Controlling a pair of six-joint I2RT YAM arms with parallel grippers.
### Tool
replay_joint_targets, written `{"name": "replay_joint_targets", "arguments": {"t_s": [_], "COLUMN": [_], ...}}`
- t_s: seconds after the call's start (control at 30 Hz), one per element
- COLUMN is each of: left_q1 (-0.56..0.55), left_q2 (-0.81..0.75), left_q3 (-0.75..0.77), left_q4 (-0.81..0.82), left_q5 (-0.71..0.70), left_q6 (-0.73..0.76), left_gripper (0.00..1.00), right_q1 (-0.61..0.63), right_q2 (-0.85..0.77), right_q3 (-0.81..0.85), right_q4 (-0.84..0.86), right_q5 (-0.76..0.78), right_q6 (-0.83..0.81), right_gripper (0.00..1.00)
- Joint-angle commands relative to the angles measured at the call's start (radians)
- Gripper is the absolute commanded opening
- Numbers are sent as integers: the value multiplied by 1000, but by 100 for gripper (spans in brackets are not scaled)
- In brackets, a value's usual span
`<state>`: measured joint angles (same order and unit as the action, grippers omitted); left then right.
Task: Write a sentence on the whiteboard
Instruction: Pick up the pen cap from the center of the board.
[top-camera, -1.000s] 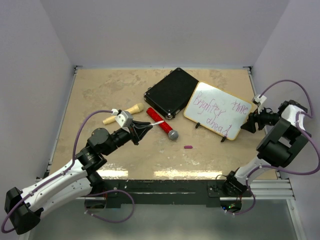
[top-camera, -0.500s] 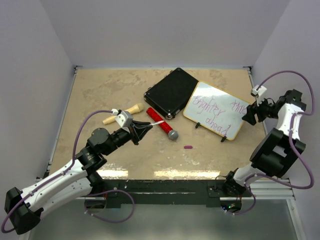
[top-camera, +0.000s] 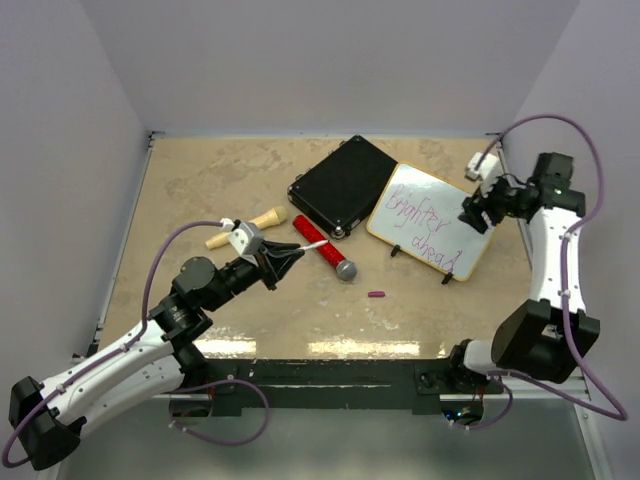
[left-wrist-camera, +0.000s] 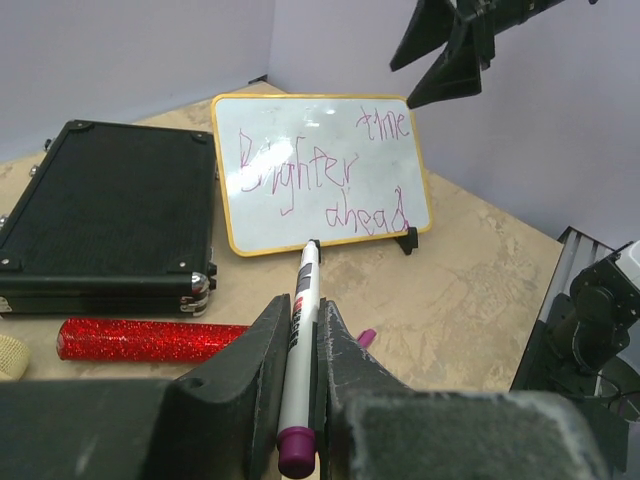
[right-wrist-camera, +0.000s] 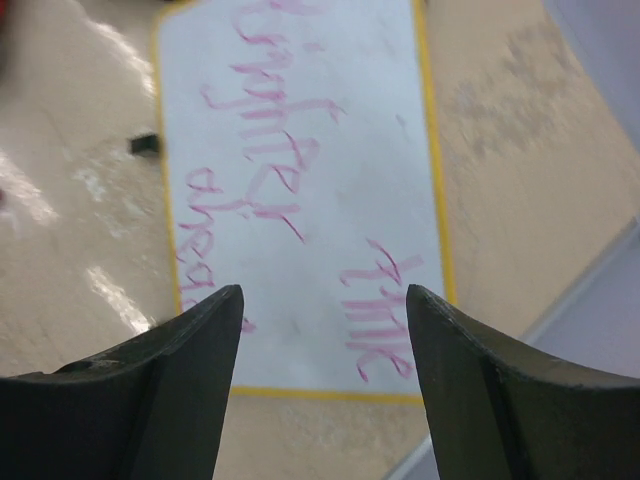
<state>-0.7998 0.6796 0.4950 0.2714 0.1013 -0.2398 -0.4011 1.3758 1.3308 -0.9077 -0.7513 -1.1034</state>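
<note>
Top external view: the whiteboard (top-camera: 432, 225) sits on the right rear part of the desk (top-camera: 200, 180), propped at a tilt on 2 black clip feet, its left edge just beside a black case (top-camera: 343, 185). The sentence (top-camera: 418, 212) runs across the white surface in purple-magenta handwriting, and the left wrist view shows 3 words: "Brighter", "time" and "ahead".

The right end effector (right-wrist-camera: 325, 297) hangs in the air over the right end of the whiteboard, clear of its surface. Its jaws stand wide apart with nothing between them, and the word "time" shows on the board in the gap.

The left end effector (left-wrist-camera: 300, 325) is high over the middle of the desk, well apart from the board and pointing toward it. Its jaws are closed on a marker (left-wrist-camera: 303, 290) with a white barrel, a purple rear end and a whitish tip that faces the board's lower edge.

A red glitter microphone (top-camera: 318, 243) with a grey head lies just in front of the case, near the marker tip. A tan cone-shaped object (top-camera: 245, 228) lies to its left. A small purple cap (top-camera: 376, 294) lies alone on the desk in front of the whiteboard.
</note>
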Motion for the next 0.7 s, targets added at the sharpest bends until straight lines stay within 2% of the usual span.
{"name": "replay_joint_targets", "arguments": {"t_s": [0.0, 0.1, 0.13, 0.17, 0.27, 0.37, 0.5, 0.67], "left_q1": [2, 2, 2, 2, 2, 2, 2, 2], "left_q2": [-11, -29, -37, -46, -74, -104, -133, -140], "left_q3": [-18, -47, -56, -65, -114, -171, -240, -282], "left_q4": [48, 49, 51, 51, 64, 78, 101, 121], "left_q5": [8, -14, -21, -35, -55, -78, -98, -126], "left_q6": [2, -26, -47, -59, -118, -167, -228, -254], "left_gripper": [0, 0, 0, 0, 0, 0, 0, 0], "right_q1": [264, 434, 476, 551, 671, 761, 869, 923], "right_q2": [-96, -171, -190, -213, -261, -222, -140, -75], "right_q3": [-79, -230, -273, -360, -488, -530, -553, -561], "right_q4": [-140, -28, 66, 120, 282, 335, 417, 461], "right_q5": [-172, -236, -234, -218, -128, -24, 124, 231], "right_q6": [-147, -138, -122, -92, -44, -38, -6, 39], "right_gripper": [69, 74, 76, 77, 78, 73, 59, 55]}}
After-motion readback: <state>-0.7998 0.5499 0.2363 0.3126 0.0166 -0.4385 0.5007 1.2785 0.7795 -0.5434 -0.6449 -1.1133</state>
